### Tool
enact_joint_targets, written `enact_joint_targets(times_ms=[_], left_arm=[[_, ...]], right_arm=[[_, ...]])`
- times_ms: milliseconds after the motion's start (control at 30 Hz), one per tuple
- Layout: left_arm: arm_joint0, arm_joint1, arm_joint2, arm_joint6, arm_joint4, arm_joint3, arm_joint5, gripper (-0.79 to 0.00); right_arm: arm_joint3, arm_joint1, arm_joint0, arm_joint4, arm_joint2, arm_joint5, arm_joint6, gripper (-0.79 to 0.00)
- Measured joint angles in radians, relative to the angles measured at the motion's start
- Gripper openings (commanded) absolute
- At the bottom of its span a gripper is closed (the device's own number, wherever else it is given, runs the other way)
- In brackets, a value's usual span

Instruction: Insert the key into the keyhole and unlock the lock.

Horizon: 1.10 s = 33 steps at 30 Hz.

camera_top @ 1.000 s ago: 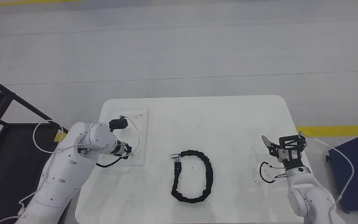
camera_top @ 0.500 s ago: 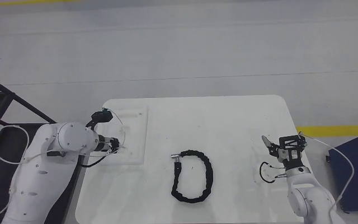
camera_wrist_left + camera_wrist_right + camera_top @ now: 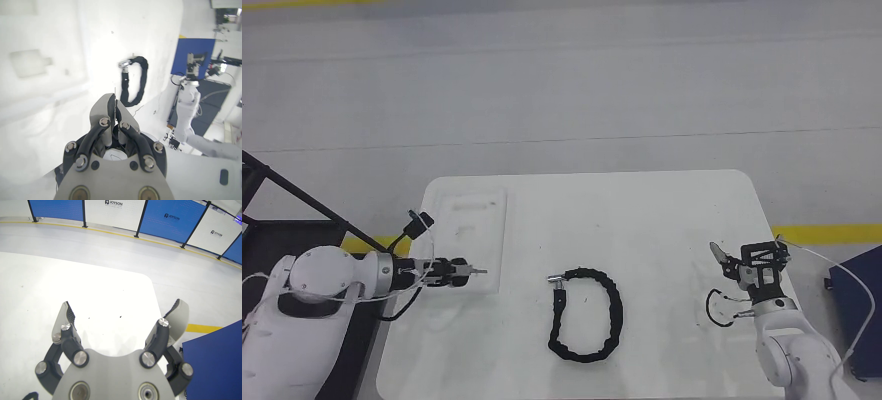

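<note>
A black chain lock [image 3: 587,314] lies looped in the middle of the white table [image 3: 682,230], its silver lock head [image 3: 558,283] at the loop's upper left. In the left wrist view the lock [image 3: 136,81] lies ahead of my left gripper [image 3: 114,100], which is shut on a thin metal key [image 3: 114,94] whose tip pokes out past the fingertips. From above, the left gripper [image 3: 464,270] sits at the table's left side, over the tray's front edge, with the key [image 3: 478,270] pointing toward the lock. My right gripper [image 3: 749,258] stands open near the right edge, holding nothing.
A white moulded tray [image 3: 470,225] with shallow recesses lies at the table's left. A black cable loop [image 3: 716,308] rests beside the right arm. Bare table separates the tray, the lock and the right gripper.
The left arm has drawn back from over the tray toward the left front and turned, so the gripper now points right with the key toward the lock. The right arm has kept still.
</note>
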Motion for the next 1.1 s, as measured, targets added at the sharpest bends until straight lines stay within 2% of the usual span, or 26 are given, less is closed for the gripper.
enact_joint_targets(times_ms=[100, 233, 333, 433, 533, 833, 1100], left_arm=[[0.030, -0.007, 0.012, 0.054, -0.078, 0.012, -0.155, -0.785], [0.041, -0.013, 0.047, 0.113, -0.065, 0.031, -0.396, -0.785], [0.031, -0.015, 0.084, 0.115, -0.037, 0.055, -0.554, -0.785], [0.013, -0.016, 0.118, 0.130, -0.091, 0.085, -0.651, -0.785], [0.000, -0.010, 0.160, 0.162, -0.158, 0.094, -0.680, -0.785], [-0.018, 0.029, 0.287, 0.169, -0.423, 0.138, -0.687, -0.785], [0.004, 0.053, 0.331, 0.175, -0.611, 0.208, -0.693, -0.785]], right_arm=[[0.000, 0.000, 0.000, 0.000, 0.000, 0.000, 0.000, 0.000], [0.000, 0.000, 0.000, 0.000, 0.000, 0.000, 0.000, 0.000], [0.000, 0.000, 0.000, 0.000, 0.000, 0.000, 0.000, 0.000], [0.000, 0.000, 0.000, 0.000, 0.000, 0.000, 0.000, 0.000], [0.000, 0.000, 0.000, 0.000, 0.000, 0.000, 0.000, 0.000], [0.000, 0.000, 0.000, 0.000, 0.000, 0.000, 0.000, 0.000], [0.000, 0.000, 0.000, 0.000, 0.000, 0.000, 0.000, 0.000]])
